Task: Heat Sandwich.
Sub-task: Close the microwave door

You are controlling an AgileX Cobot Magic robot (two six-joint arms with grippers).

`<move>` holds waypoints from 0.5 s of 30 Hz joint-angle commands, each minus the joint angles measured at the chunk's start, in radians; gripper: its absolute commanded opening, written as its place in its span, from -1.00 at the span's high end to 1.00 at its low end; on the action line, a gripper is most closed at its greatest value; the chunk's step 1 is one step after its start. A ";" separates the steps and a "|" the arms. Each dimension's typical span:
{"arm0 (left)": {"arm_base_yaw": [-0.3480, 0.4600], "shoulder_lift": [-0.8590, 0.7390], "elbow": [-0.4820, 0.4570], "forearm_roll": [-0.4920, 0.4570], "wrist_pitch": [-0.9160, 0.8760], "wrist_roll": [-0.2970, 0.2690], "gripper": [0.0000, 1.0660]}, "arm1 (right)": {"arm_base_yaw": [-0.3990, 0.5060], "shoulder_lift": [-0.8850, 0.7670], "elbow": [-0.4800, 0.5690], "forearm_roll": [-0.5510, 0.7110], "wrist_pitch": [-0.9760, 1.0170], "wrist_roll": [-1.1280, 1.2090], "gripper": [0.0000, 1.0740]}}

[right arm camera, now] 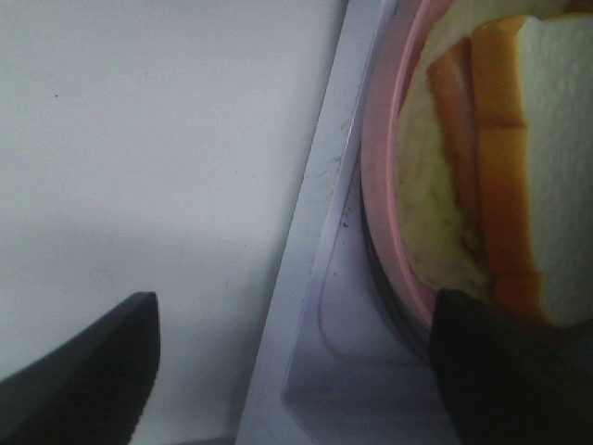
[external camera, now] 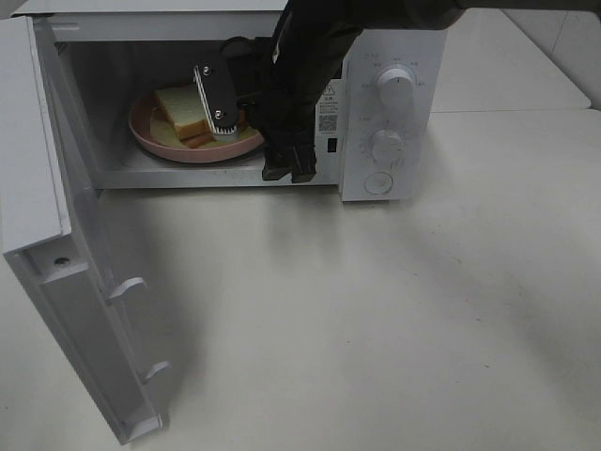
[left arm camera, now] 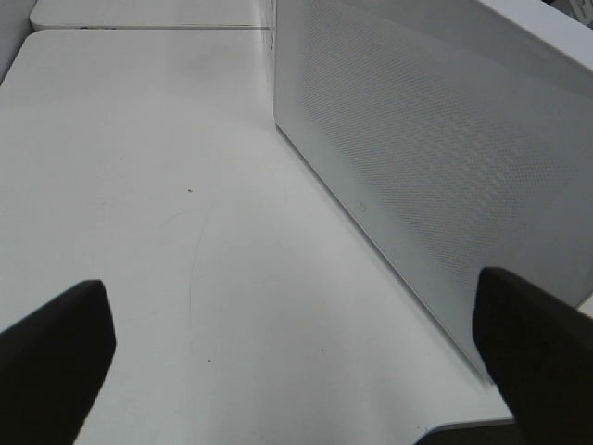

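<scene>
White table [external camera: 394, 310], matt and faintly scuffed, with further white tabletops [external camera: 526, 66] abutting behind; on it a white microwave oven [external camera: 399, 47], its door [external camera: 56, 254] swung wide to the left. Sandwich [external camera: 183, 108]: on a pink plate [external camera: 155, 141] inside the oven cavity, with the right gripper [right arm camera: 292, 371] reaching in at the plate's near right edge, jaws apart and gripping nothing, the plate rim between its fingertips and one fingertip just beside the sandwich. Left gripper [left arm camera: 296, 371]: spread wide, empty, low over the table beside the outer face of the oven's open door.
</scene>
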 commanded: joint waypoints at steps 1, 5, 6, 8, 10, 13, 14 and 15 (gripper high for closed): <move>-0.004 -0.015 0.002 -0.008 0.000 -0.001 -0.84 | -0.001 -0.041 0.045 -0.013 -0.017 0.009 -0.44; -0.004 -0.015 0.002 -0.008 0.000 -0.001 -0.84 | -0.001 -0.098 0.133 -0.013 -0.045 0.023 -0.44; -0.004 -0.015 0.002 -0.008 0.000 -0.001 -0.84 | -0.001 -0.110 0.151 -0.013 -0.056 0.028 -0.44; -0.004 -0.015 0.002 -0.008 0.000 -0.001 -0.84 | -0.001 -0.151 0.214 -0.013 -0.079 0.034 -0.44; -0.004 -0.015 0.002 -0.008 0.000 -0.001 -0.84 | -0.001 -0.166 0.238 -0.013 -0.089 0.034 -0.44; -0.004 -0.015 0.002 -0.008 0.000 -0.001 -0.84 | -0.001 -0.225 0.329 -0.013 -0.121 0.044 -0.43; -0.004 -0.015 0.002 -0.008 0.000 -0.001 -0.84 | -0.001 -0.239 0.353 -0.013 -0.129 0.053 -0.43; -0.004 -0.015 0.002 -0.008 0.000 -0.001 -0.84 | -0.001 -0.239 0.353 -0.013 -0.129 0.053 -0.43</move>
